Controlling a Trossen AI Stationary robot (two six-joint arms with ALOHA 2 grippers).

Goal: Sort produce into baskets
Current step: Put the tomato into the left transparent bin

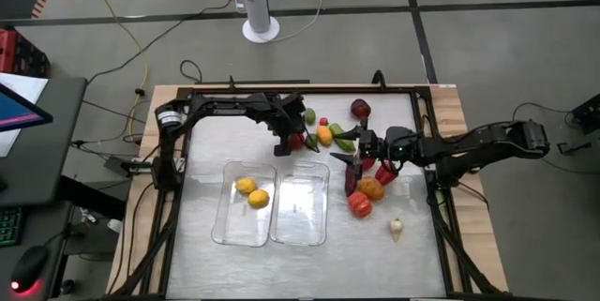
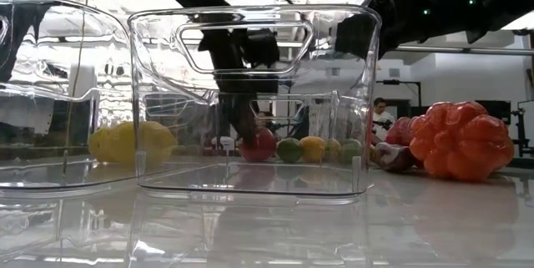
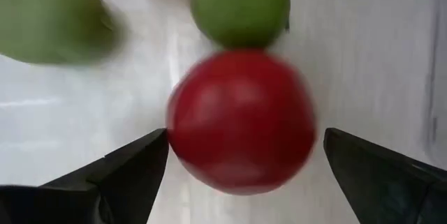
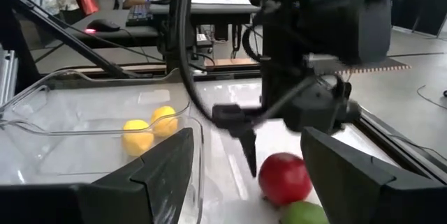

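A round glossy red fruit [image 3: 241,121] sits on the table between the spread fingers of the left gripper [image 1: 293,142], just above centre in the high view; the fingers stand clear of it, nothing grasped. A round green fruit [image 3: 241,6] touches its right side. Two yellow lemon-like pieces [image 1: 252,192] lie in the left clear plastic rectangular tray [image 1: 225,226]; the matching right tray [image 1: 300,231] adjoins it. The right gripper [image 1: 359,147], fingers parted and empty, hovers right of centre above the remaining produce pile [image 1: 366,193].
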